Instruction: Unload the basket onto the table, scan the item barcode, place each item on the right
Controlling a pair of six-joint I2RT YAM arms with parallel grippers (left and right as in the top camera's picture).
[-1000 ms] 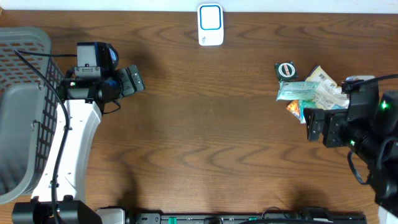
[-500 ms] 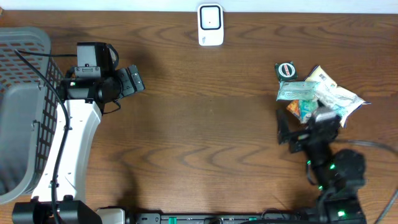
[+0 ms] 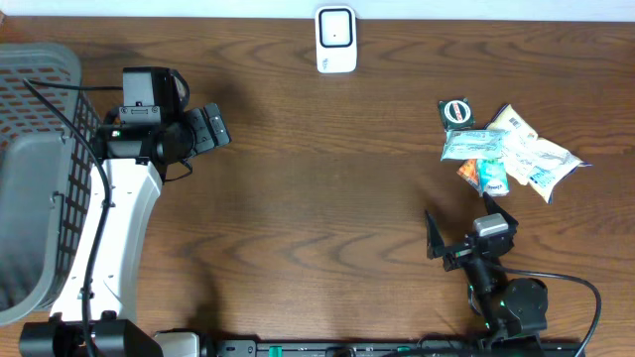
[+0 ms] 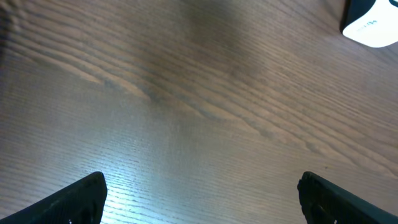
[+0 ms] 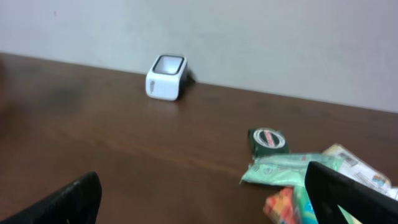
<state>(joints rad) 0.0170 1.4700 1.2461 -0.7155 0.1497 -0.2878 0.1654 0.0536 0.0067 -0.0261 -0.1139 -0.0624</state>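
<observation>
Now the right claw (image 3: 466,228) hangs spread wide, empty; snack packets (image 3: 501,154) lie just beyond it, not touching. Far off, left claw (image 3: 213,127) gapes too.

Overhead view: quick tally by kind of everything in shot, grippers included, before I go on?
White scanner: 1
Grey basket: 1
Dark green pack with round label: 1
Overlapping packets in the pile: at least 4, exact count unclear
Grippers: 2, left gripper and right gripper, both open and empty
Total: at least 9
</observation>
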